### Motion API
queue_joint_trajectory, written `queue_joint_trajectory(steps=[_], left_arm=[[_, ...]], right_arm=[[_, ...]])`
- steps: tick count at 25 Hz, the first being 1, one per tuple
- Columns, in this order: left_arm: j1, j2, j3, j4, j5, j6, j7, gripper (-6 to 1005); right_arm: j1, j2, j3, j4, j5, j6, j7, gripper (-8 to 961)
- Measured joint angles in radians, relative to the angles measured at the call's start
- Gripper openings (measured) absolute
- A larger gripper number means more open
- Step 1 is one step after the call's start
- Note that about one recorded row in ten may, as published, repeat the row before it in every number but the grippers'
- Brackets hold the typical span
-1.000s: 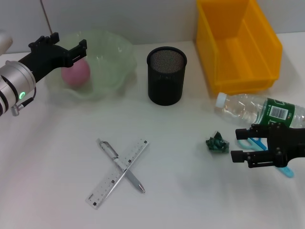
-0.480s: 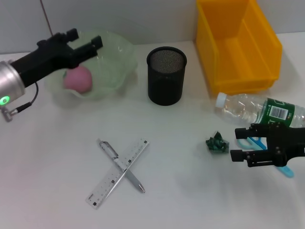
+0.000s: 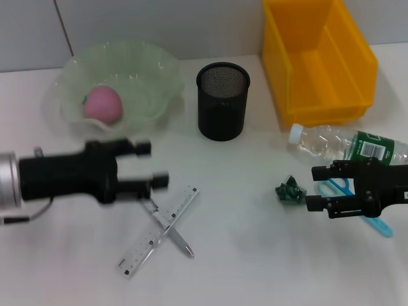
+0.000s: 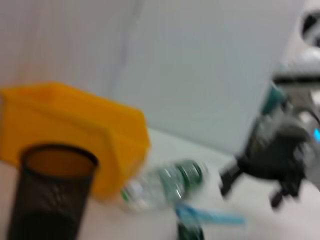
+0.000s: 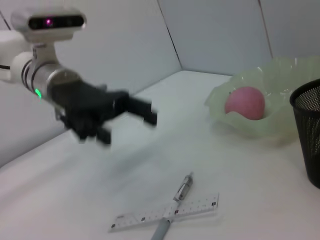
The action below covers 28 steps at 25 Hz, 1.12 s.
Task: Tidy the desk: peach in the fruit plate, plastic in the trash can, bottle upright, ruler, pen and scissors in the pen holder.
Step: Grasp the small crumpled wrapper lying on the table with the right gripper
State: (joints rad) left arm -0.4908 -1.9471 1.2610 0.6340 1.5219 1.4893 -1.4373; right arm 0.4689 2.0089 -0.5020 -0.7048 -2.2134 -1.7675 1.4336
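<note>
The peach (image 3: 103, 105) already lies in the fruit plate (image 3: 153, 67) at the far left, so that part looks done, and the step in hand appears to be collecting the pen (image 3: 164, 222) and the ruler (image 3: 159, 231), which lie crossed near the middle of the desk, the pen on top of the ruler; the left gripper (image 3: 153, 164) hangs just left of the crossing and above it, its fingers spread apart and holding nothing; to do this well it should probably take the pen first, since it rides on top, closing across the barrel away from the crossing so the ruler is not dragged along, then carry it tip-down into the black mesh pen holder (image 3: 222, 101) standing at the far middle; the flat ruler will likely be harder to lift off the desk and may need an edge grip; the right gripper (image 3: 312, 188) waits at the near right with its fingers apart and empty, just right of the crumpled green plastic (image 3: 290, 190) and partly over the blue scissors (image 3: 354, 203); the bottle (image 3: 347, 146) lies on its side beyond it, in front of the yellow trash can (image 3: 315, 57).
</note>
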Motion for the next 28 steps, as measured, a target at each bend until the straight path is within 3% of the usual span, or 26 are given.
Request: queue_joint_trajectory(steps=[4,5,9,14,17,21,24,27,28], left_arm=[[0.004,-0.012,-0.003,0.011,0.091,0.012,0.007,829],[0.012,-0.028,-0.026,0.013,0.128,0.005,0.019,829],[0.018,-0.036,-0.052,0.013,0.137,0.004,0.035,829],[0.028,-0.046,-0.103,0.017,0.138,0.017,0.059,829],[0.027,-0.049,-0.099,0.017,0.138,0.013,0.061,829],[0.029,-0.05,-0.103,0.016,0.139,0.009,0.061,828],[0.03,-0.052,-0.109,0.016,0.139,0.006,0.061,828],[0.03,-0.055,-0.115,0.016,0.139,0.004,0.061,828],[0.03,-0.055,-0.115,0.016,0.139,0.004,0.061,828]], right_arm=[[0.006,-0.002,-0.003,-0.005,0.0,-0.007,0.002,782],[0.011,-0.002,-0.002,-0.009,0.0,-0.008,0.006,782],[0.059,0.0,-0.026,-0.104,-0.001,-0.026,0.136,782],[0.145,-0.004,-0.195,-0.34,-0.025,-0.049,0.438,782],[0.232,-0.008,-0.324,-0.466,-0.14,-0.051,0.623,782],[0.301,-0.008,-0.405,-0.492,-0.248,-0.047,0.701,782],[0.357,0.003,-0.468,-0.487,-0.357,-0.035,0.73,782],[0.388,0.036,-0.544,-0.473,-0.465,0.006,0.732,782],[0.388,0.036,-0.544,-0.473,-0.465,0.006,0.732,782]])
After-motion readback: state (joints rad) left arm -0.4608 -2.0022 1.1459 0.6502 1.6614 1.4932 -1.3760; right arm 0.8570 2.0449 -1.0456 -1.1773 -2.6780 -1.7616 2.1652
